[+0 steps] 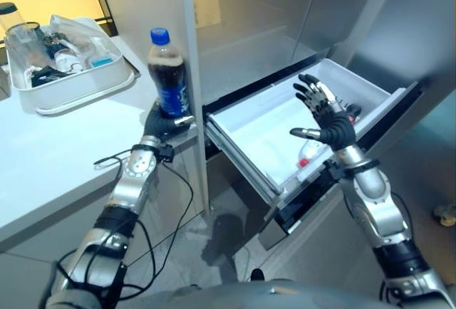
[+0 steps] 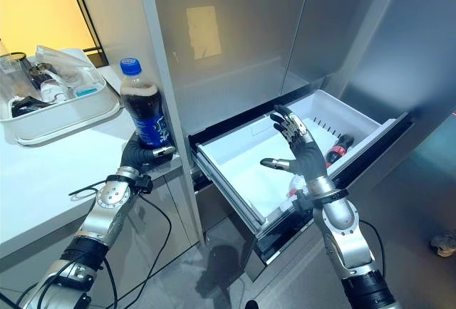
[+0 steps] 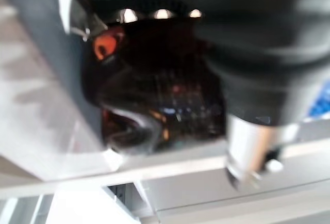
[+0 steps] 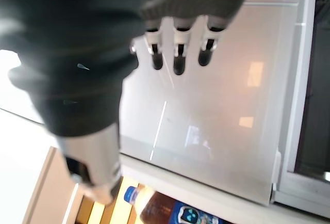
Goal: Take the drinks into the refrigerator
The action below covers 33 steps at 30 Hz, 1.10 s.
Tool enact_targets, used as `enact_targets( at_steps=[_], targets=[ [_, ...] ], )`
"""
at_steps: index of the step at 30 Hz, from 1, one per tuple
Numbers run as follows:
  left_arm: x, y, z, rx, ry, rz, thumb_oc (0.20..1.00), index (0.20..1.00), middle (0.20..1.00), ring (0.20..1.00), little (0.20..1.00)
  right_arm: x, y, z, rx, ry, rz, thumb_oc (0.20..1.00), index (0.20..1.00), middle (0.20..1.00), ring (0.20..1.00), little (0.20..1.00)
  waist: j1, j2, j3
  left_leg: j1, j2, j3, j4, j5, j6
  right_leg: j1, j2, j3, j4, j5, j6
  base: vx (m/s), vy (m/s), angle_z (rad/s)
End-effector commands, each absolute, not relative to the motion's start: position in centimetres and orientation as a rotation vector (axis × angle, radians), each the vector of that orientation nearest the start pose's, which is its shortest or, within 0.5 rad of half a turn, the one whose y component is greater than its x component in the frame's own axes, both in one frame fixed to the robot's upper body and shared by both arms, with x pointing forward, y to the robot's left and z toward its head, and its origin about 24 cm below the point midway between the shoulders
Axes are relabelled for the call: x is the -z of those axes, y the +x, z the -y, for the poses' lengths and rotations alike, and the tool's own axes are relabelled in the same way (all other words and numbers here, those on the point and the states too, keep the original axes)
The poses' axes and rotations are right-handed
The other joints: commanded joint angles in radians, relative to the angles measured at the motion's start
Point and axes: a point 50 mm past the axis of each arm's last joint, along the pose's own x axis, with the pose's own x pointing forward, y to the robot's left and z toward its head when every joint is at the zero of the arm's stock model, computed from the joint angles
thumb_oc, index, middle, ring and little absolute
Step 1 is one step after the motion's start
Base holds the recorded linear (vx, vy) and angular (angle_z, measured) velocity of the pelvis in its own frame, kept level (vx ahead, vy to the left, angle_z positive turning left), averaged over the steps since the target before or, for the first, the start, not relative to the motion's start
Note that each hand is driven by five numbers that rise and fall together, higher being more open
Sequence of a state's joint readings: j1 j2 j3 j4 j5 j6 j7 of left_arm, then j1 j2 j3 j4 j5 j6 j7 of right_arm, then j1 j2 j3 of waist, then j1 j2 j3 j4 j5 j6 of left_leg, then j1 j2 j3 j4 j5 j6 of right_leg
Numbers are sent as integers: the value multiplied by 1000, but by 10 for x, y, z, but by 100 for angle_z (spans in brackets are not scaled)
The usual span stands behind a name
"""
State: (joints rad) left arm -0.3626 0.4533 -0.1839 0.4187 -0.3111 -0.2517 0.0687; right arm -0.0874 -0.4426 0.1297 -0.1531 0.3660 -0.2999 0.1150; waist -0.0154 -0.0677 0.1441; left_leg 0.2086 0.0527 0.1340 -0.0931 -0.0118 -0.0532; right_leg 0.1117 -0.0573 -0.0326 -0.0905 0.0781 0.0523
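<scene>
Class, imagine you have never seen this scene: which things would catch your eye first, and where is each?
First, the cola bottle with its blue cap, standing upright in the still open left robot hand at the edge of the white counter. Next, the open white refrigerator drawer, pulled out, with the right robot hand spread open above it. A white tray of clutter sits farther back on the counter.
</scene>
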Motion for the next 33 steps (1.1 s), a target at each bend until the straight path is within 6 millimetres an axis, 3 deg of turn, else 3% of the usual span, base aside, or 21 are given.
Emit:
enact_targets(
  at_steps=[1, 20, 27, 33],
  targets=[
    [-112, 342, -183, 105, 180, 268, 200, 200, 200, 200, 200, -165, 246, 170, -340, -38, 654, 1000, 1000, 1000, 1000, 1000, -20, -2, 7, 26, 80, 23, 6, -55, -48, -24, -113, 4, 55, -1, 132, 0, 0, 0],
    [-106, 330, -191, 84, 139, 272, 200, 200, 200, 200, 200, -162, 245, 173, -324, -50, 644, 1000, 1000, 1000, 1000, 1000, -8, -7, 8, 18, 76, 20, 6, -54, -44, -28, -115, 0, 57, 0, 131, -3, 0, 0],
    [-121, 305, -207, 89, 75, 378, 200, 200, 200, 200, 200, -161, 246, 186, -256, -89, 638, 1000, 1000, 1000, 1000, 1000, 11, -6, 8, 13, 75, 15, 6, -54, -42, -27, -117, -3, 55, -2, 130, -6, -1, 0],
    [-128, 278, -221, 71, -89, 460, 200, 200, 200, 200, 200, -160, 245, 196, -196, -107, 640, 1000, 1000, 1000, 1000, 1000, 28, -10, 10, 10, 74, 8, 6, -54, -40, -27, -119, -9, 59, -3, 128, 0, 0, 0]
  ],
)
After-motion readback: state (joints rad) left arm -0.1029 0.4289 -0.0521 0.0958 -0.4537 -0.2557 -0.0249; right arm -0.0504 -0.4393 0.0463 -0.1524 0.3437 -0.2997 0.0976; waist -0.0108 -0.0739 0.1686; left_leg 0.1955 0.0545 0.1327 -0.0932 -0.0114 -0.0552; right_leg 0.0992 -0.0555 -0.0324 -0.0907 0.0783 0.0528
